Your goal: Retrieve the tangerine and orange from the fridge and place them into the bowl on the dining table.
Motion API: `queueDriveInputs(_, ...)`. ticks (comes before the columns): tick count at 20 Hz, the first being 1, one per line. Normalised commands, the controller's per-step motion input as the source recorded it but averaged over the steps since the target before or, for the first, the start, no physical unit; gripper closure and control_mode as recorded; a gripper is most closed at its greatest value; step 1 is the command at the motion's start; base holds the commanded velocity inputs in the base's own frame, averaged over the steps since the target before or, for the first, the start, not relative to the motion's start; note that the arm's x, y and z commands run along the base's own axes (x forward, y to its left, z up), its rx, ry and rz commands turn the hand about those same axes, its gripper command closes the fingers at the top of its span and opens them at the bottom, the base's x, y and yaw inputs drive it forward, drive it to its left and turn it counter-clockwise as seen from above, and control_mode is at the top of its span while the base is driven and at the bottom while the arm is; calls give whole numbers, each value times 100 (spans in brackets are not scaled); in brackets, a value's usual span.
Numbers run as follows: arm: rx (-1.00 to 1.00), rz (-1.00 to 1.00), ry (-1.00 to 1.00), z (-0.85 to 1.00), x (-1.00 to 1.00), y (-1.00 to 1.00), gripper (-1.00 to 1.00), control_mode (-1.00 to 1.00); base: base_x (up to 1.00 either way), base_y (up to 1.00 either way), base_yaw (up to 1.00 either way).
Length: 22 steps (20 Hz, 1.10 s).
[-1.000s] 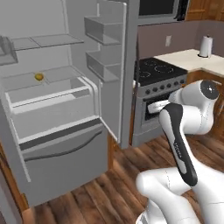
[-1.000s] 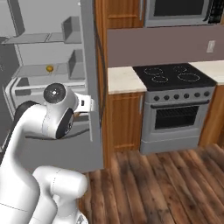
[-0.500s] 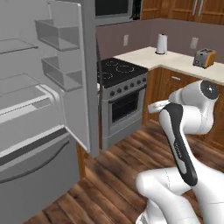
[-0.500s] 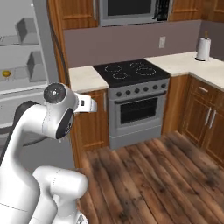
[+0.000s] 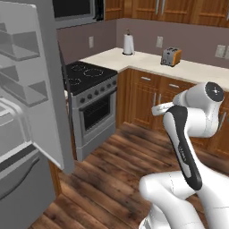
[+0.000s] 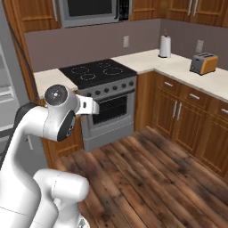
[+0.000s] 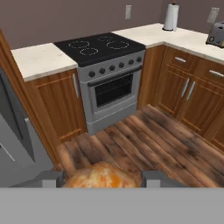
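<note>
White arm folded upright, end effector (image 7: pixel 103 178) clamped around fruit

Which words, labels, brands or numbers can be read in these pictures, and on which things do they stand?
None can be read.
Stove: its front knobs show no legible markings.
Microwave: dark front, no brand visible.
Toaster: plain, no label.
Paper towel roll: blank white.
Fridge: the open door shows no lettering.
Orange fruit at the end effector: no sticker visible.
</note>
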Motion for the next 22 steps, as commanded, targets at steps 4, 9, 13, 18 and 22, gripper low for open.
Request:
queueDriveInputs(4, 0, 0, 0, 0, 0, 0, 100, 100, -100, -3, -44)
queueDriveInputs(9, 0, 0, 0, 0, 0, 0, 100, 100, -100, -1, -43)
queueDriveInputs(13, 0, 0, 0, 0, 0, 0, 100, 100, -100, 0, -42)
queueDriveInputs(18, 0, 0, 0, 0, 0, 0, 100, 100, -100, 0, -41)
queueDriveInputs(22, 0, 0, 0, 0, 0, 0, 100, 100, -100, 0, -41)
